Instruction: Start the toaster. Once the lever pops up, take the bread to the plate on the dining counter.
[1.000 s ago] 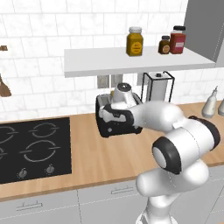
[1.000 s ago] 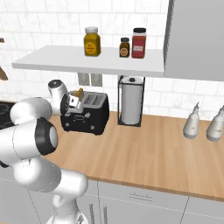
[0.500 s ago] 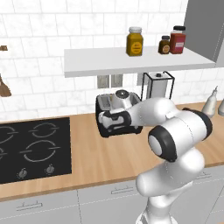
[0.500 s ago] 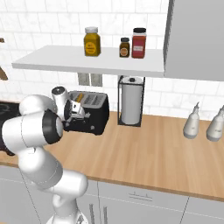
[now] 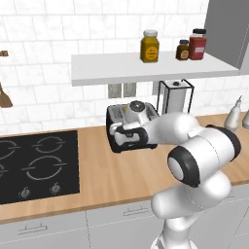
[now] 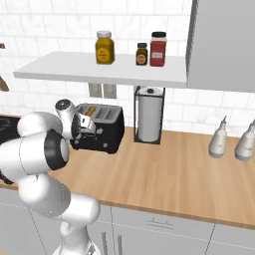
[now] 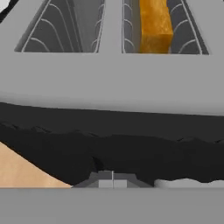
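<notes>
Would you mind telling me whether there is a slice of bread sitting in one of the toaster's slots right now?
Yes, the hand view shows the golden-brown bread standing in the right-hand slot of the toaster.

My claw (image 6: 85, 130) presses against the front of the black toaster (image 6: 105, 130) on the wooden counter (image 6: 164, 172), bread (image 6: 88, 112) showing in a slot. A paper towel roll (image 6: 149, 120) stands just beside the toaster.

wooden counter (image 6: 164, 172), toaster (image 6: 102, 130), towel holder (image 6: 149, 121)
</notes>
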